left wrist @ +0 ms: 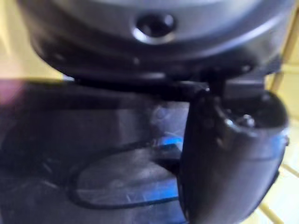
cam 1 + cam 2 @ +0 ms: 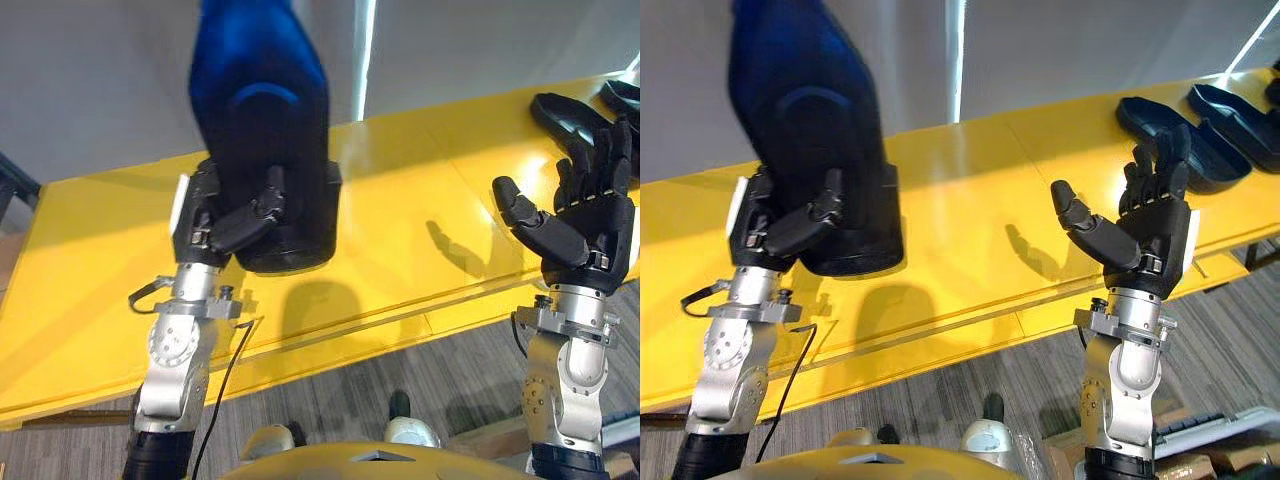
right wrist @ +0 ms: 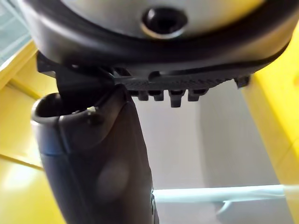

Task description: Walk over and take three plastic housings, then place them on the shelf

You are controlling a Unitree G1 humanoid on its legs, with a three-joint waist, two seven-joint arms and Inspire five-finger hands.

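Observation:
My left hand (image 2: 215, 225) is shut on a dark blue-black plastic housing (image 2: 262, 110), with the thumb (image 1: 224, 154) curled across its front. The housing (image 1: 93, 154) stands upright, its lower end just over the yellow shelf surface (image 2: 400, 220); whether it touches I cannot tell. My right hand (image 2: 1150, 225) is raised over the shelf's front right, open, fingers straight and thumb (image 3: 98, 168) spread, holding nothing. Three more dark housings (image 2: 1180, 130) (image 2: 1240, 115) lie flat on the shelf at the far right, just beyond the right hand.
A pale wall rises behind the yellow shelf. The shelf's front edge (image 2: 330, 350) runs across below both hands, with grey floor beneath. Boxes (image 2: 1210, 440) sit on the floor at the lower right.

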